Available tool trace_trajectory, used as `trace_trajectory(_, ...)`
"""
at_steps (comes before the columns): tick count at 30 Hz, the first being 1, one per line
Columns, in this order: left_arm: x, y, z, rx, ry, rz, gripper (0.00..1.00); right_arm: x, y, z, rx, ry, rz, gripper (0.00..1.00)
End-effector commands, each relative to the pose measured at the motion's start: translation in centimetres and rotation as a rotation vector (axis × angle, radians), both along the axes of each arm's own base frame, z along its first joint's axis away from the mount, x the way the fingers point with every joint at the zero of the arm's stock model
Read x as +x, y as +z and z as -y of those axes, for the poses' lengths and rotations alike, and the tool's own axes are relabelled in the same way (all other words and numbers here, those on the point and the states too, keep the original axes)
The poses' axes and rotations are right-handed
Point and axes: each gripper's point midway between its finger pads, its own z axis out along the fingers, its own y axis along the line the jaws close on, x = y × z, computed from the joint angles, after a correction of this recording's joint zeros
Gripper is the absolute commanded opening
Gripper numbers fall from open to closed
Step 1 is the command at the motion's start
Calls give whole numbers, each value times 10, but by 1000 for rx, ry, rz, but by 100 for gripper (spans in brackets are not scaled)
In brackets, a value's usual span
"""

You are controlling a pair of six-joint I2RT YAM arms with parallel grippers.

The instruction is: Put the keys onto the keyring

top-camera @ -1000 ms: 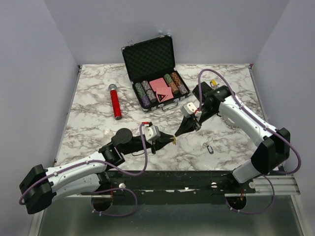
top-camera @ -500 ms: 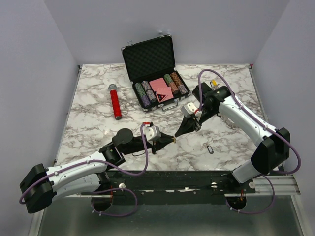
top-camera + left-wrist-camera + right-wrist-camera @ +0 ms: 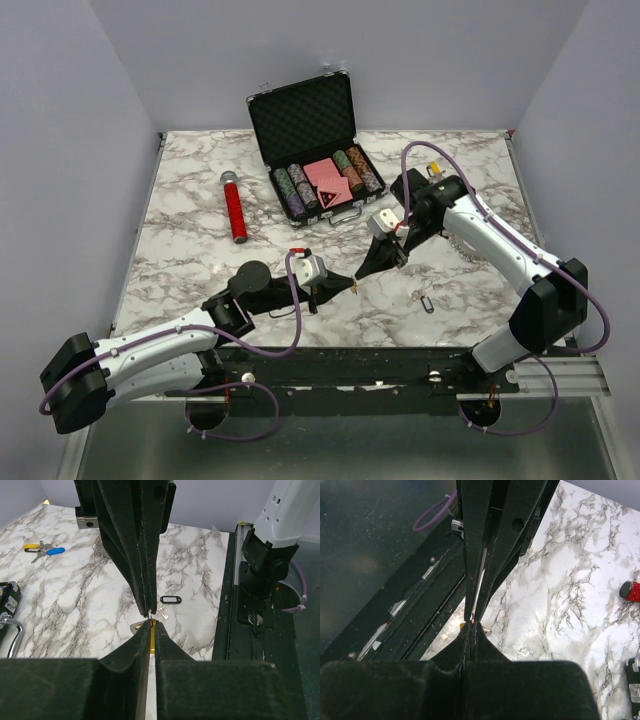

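Left wrist view: left gripper [image 3: 150, 628] jaws clamped a yellow-tagged key [image 3: 151, 642], its length pointing ahead toward the right gripper [image 3: 149, 611], whose jaws were together.

Keyring [image 3: 466, 248] was mostly hidden behind right arm, yellow tag [image 3: 150, 639] showed only as sliver between left jaws

Nothing here can be read from where I stand. The black tag [image 3: 169, 599] on the desk near its front edge looks blank, as do the yellow tag [image 3: 31, 545] and blue tag [image 3: 56, 551] (both small and far off). The chips [image 3: 297, 190] in the open case [image 3: 305, 110] by the far edge show only coloured stripes.
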Motion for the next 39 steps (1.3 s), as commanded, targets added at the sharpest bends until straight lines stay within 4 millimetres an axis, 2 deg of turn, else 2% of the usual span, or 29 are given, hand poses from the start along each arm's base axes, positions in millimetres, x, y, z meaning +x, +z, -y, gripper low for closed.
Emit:
trace_trajectory(1,0,21,4,-53,-2,24,8,-16,-1,3,-16,14,-102,2)
trace_trajectory(3,0,21,5,-52,-6,22,0,-16,-1,2,-16,16,-102,2)
trace_trajectory(11,1,18,2,-54,14,-13,0,-16,-4,2,-28,12,-111,6)
trace_trajectory(21,7,17,0,-51,55,-39,0,-12,-4,1,-61,-17,-144,1)
trace_trajectory(22,9,17,-1,-55,70,-47,9,-8,-5,-1,-78,-36,-164,1)
trace_trajectory(24,13,21,-7,-73,112,-47,40,2,-10,-1,-120,-90,-194,1)
trace_trajectory(26,17,25,-18,-100,160,-34,60,13,-13,3,-131,-148,-219,1)
trace_trajectory(28,21,27,-33,-118,222,-16,73,28,-17,11,-139,-226,-243,1)
trace_trajectory(30,24,28,-51,-122,288,4,83,51,-30,25,-193,-358,-253,1)
trace_trajectory(33,26,26,-78,-85,366,39,92,90,-57,57,-300,-611,-268,1)
trace_trajectory(37,26,20,-108,-5,442,96,98,123,-92,107,-434,-895,-248,1)
trace_trajectory(39,26,17,-118,17,470,111,99,133,-105,133,-501,-996,-227,1)
